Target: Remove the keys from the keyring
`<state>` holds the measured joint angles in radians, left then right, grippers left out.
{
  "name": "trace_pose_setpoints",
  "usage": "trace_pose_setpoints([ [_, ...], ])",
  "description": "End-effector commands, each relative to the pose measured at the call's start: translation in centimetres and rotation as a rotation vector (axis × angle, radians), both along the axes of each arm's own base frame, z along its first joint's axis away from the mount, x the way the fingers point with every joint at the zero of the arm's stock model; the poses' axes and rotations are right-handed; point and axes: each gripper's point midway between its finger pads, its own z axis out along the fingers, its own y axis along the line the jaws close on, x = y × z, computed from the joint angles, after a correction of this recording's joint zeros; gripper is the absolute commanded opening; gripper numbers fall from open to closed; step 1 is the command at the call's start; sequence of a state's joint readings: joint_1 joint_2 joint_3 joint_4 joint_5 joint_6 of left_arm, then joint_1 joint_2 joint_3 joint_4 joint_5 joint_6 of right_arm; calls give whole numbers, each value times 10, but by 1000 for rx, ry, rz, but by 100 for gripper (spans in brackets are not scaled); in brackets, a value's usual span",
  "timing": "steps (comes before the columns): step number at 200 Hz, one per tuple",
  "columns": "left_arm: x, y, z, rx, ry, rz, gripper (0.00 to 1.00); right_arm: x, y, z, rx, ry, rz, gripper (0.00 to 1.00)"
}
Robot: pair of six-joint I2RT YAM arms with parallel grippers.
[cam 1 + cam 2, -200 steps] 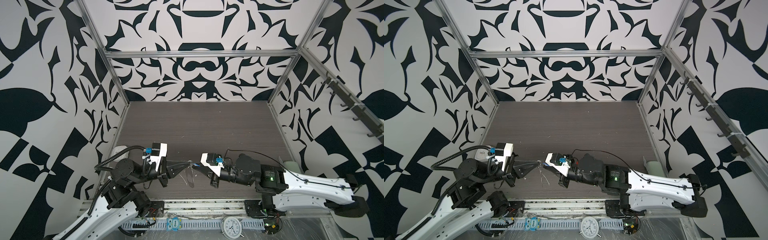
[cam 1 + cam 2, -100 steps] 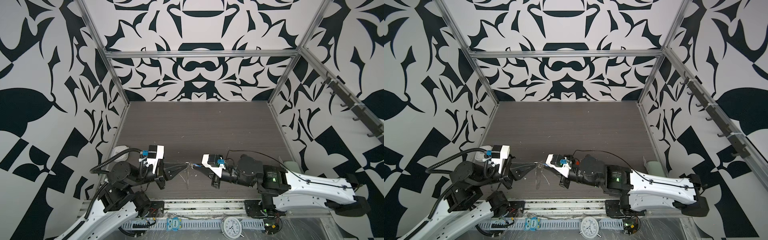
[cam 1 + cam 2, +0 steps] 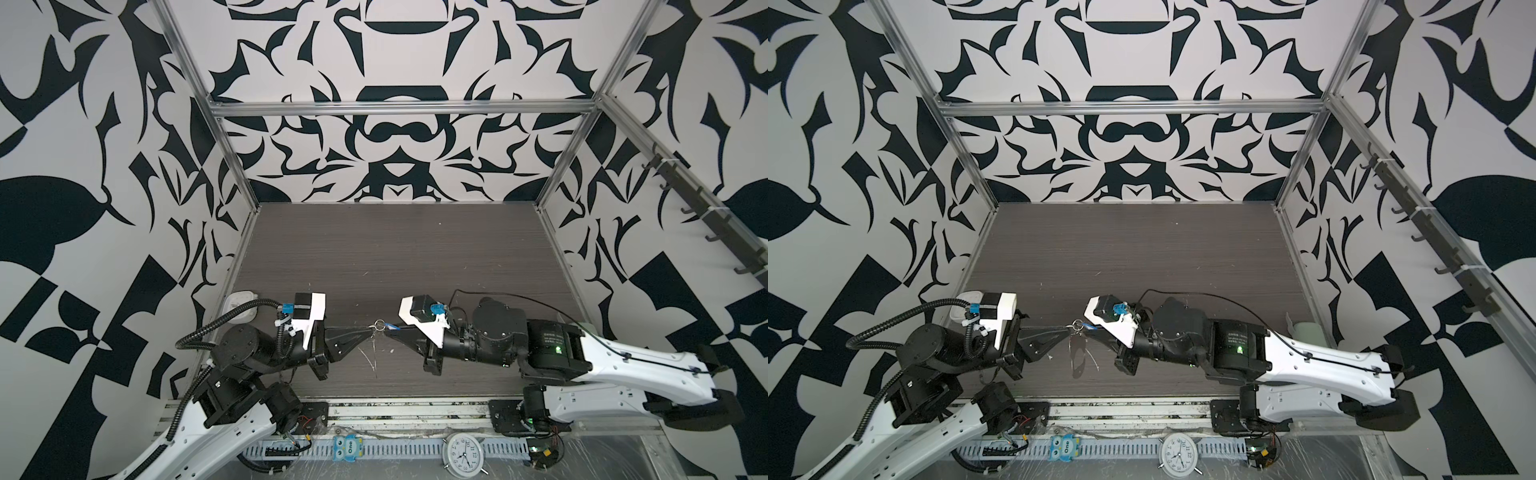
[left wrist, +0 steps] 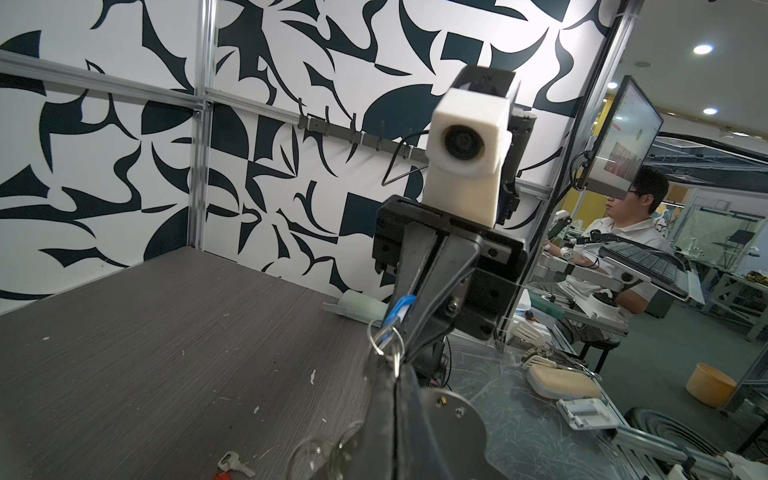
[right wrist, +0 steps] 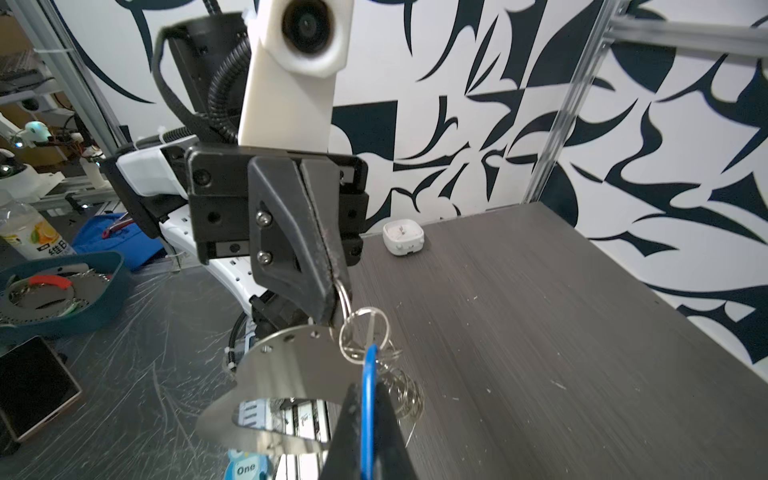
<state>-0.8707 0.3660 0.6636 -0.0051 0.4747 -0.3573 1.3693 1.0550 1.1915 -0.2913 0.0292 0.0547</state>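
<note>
Two hands met tip to tip above the tabletop [image 3: 415, 257], near its 6 o'clock edge in both top views. The left hand [image 3: 368, 328], reaching in from 9 o'clock, was clamped fully closed on the upper end of the keyring [image 5: 282, 374]. A silver split ring [image 5: 344, 293] showed at its tips, and the curved grey strap hung from there toward 6 o'clock, clear of the wood. The right hand [image 3: 391, 329], coming from 3 o'clock, was pinched closed on the blue tag [image 5: 368, 390], held edge-on between its fingers. That tag's key was lost in a tangle of small rings [image 5: 365, 330] between the two hands. The other key [image 4: 235, 459], with its red-orange tag [image 4: 222, 475], lay loose on the tabletop, so the job looked half done.

To do this step well, the left hand probably needed to act as a fixed anchor. The right would then draw toward 3 o'clock slowly, with a slight twist to work the ring out of its clip rather than a straight yank. The thin tag looked likely to slip or swivel in so narrow a pinch. The springy strap would probably swing on release. Which clip held the ring could not be made out.
</note>
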Motion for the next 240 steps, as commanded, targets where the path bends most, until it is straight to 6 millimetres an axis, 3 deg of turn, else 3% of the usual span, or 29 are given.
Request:
trace_pose_setpoints([
  [1, -11, 8, 19, -47, -61, -16, 0, -6, -4, 4, -36, 70, 17, 0],
  [67, -10, 10, 21, -48, -61, -2, 0, -8, -1, -11, -110, 117, 17, 0],
  [189, -12, 24, 22, -72, -70, 47, 0, 9, -21, 7, -61, 118, -111, 0],
  [240, -15, 23, 21, -63, -79, 30, 0, 0, -23, 27, -43, 169, -71, 0],
])
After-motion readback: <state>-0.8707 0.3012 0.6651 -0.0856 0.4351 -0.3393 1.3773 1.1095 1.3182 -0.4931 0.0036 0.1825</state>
